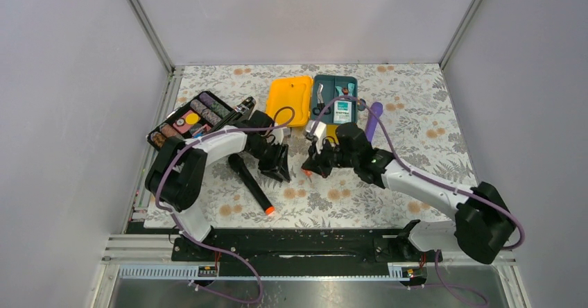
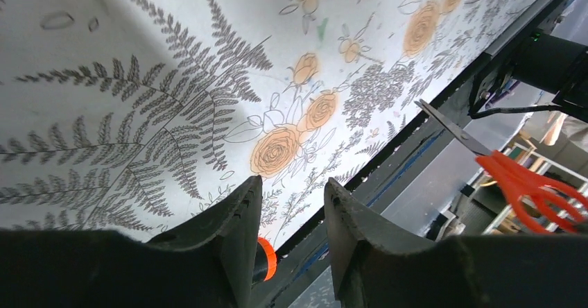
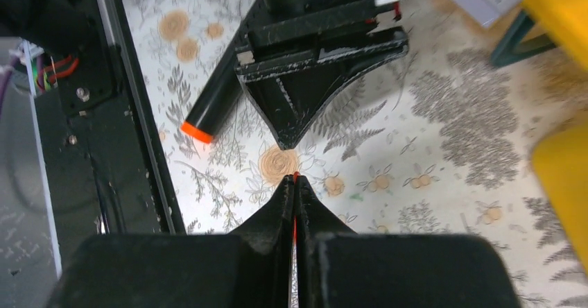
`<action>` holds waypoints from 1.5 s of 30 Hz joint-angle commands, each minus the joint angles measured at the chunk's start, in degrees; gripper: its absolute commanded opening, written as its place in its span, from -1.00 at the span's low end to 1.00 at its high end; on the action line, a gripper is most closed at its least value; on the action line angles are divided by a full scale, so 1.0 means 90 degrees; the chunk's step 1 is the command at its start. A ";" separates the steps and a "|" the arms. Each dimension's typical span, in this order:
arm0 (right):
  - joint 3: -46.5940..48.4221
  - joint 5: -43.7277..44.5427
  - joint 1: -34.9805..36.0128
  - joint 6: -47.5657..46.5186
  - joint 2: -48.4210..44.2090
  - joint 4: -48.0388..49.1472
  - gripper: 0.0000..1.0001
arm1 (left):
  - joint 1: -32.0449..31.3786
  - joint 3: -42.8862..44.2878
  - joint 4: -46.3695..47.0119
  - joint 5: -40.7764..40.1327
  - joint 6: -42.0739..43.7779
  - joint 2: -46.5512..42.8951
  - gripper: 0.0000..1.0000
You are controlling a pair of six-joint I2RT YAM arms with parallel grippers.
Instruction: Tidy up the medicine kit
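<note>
Right, your left gripper [image 1: 277, 164] sits just left of centre in the top view, low over the floral mat [image 1: 423, 114]. Its fingers [image 2: 239, 211] are spread and there's nothing between them. A black cylindrical object with an orange tip lies on the mat just below it, slanting toward the bottom of the frame.

Your right gripper [image 1: 313, 169] is just right of centre, facing the left one, and the two are near but apart. It's pressed together on the scissors [image 2: 513, 176]. The right wrist view shows only a thin red sliver between the fingers, while the left wrist view has the orange handles at its right edge, blade pointing up-left.

The kit [image 1: 290, 100] lies open at upper centre, yellow lid on the left and teal tray on the right, with a few small items in the tray. The right arm crosses just below it.
</note>
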 commanded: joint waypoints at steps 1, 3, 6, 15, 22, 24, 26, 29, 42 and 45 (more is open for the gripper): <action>0.0566 -0.0192 -0.0288 0.0119 -0.0555 -0.0511 -1.00 | 0.0110 0.0623 -0.0233 -0.0149 0.0547 -0.0469 -0.22; 0.0815 -0.0203 -0.0400 0.0052 -0.0665 -0.0770 -1.00 | 0.0150 0.0882 -0.0350 -0.0187 0.0702 -0.0518 -0.22; 0.1180 -0.0076 -0.0575 -0.0023 -0.0754 -0.1089 -1.00 | 0.0231 0.1315 -0.0535 -0.0223 0.0928 -0.0596 -0.22; 0.2607 0.0121 -0.1513 -0.0153 -0.0296 -0.1125 -1.00 | 0.0472 0.2162 -0.0973 -0.0233 0.1731 -0.0909 -0.22; 0.3398 0.0142 -0.2067 -0.0281 0.0658 -0.0202 -1.00 | 0.0473 0.2233 -0.1015 -0.0243 0.2227 -0.1237 -0.22; 0.3620 0.0082 -0.2188 -0.0431 0.0990 0.0082 -1.00 | 0.0473 0.2305 -0.1179 -0.0105 0.2503 -0.1287 -0.22; 0.3895 -0.0011 -0.2302 -0.0643 0.1355 0.0262 -1.00 | 0.0474 0.2398 -0.1391 0.0027 0.2780 -0.1312 -0.21; 0.4280 -0.0238 -0.2460 -0.1123 0.1871 0.0496 -1.00 | 0.0473 0.2434 -0.1541 0.0009 0.3045 -0.1414 -0.20; 0.3311 -0.1654 -0.2747 -0.3881 0.2495 0.1050 -0.57 | 0.0474 0.2580 -0.1746 -0.0233 0.3342 -0.1538 -0.19; 0.2957 -0.1551 -0.2746 -0.3869 0.2213 0.0833 -0.31 | 0.0485 0.2549 -0.1777 -0.0257 0.3389 -0.1582 -0.18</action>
